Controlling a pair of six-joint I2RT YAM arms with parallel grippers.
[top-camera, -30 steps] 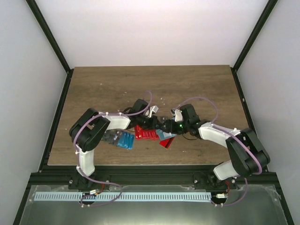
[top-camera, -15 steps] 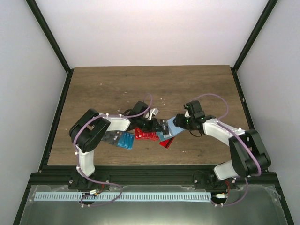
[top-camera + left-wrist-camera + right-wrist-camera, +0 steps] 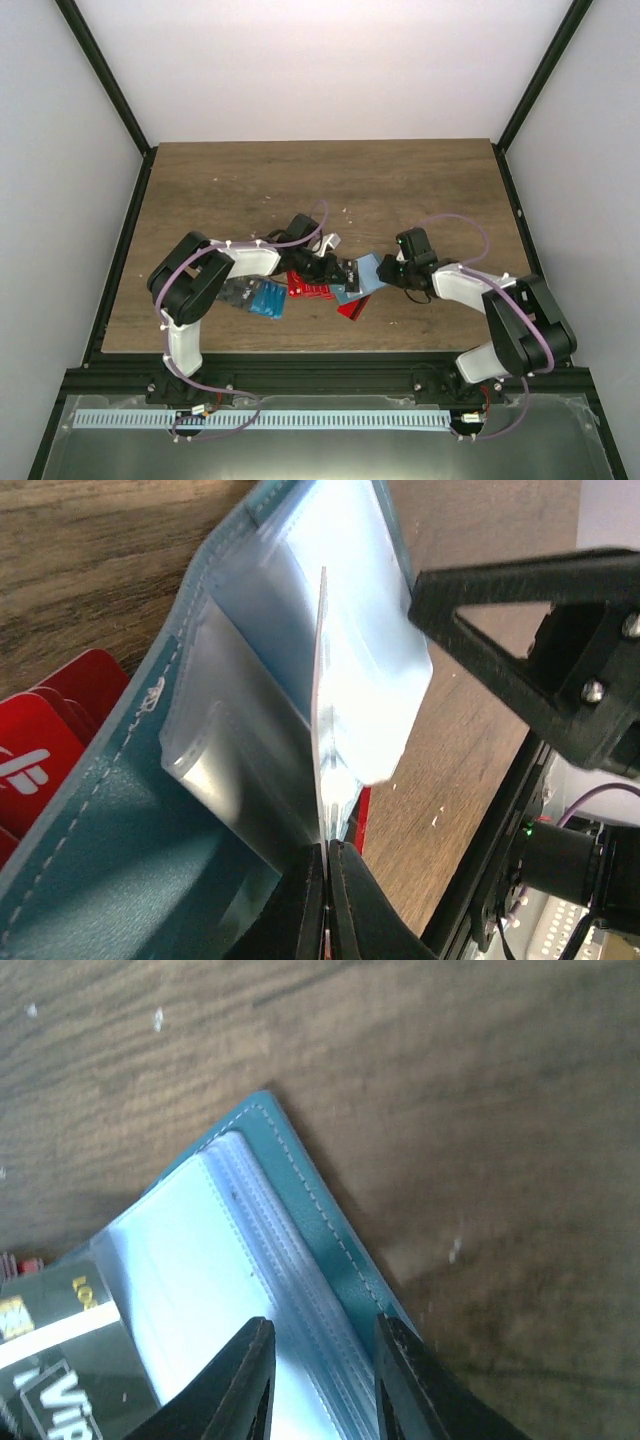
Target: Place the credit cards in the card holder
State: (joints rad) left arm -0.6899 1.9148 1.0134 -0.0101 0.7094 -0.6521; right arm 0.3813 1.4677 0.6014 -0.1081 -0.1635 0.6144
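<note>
The card holder [image 3: 368, 272] lies open on the wooden table [image 3: 250, 190] between the two arms, with red cards [image 3: 312, 286] just to its left and one more red card [image 3: 352, 308] at its near edge. Only the overhead view shows the blue cards [image 3: 268, 298] and a dark patterned one [image 3: 235, 292] farther left, partly under the left arm. The left wrist camera shows what the overhead cannot: the left gripper [image 3: 327, 855] is pinched tight on a dark lettered card, seen edge-on over the teal cover. The right gripper [image 3: 322, 1335] has its jaws partly apart, straddling the stitched sleeve seam near the holder's teal corner. Whether they press on it cannot be told. Its wrist view shows the dark lettered card [image 3: 50, 1360] at the holder's far page.
</note>
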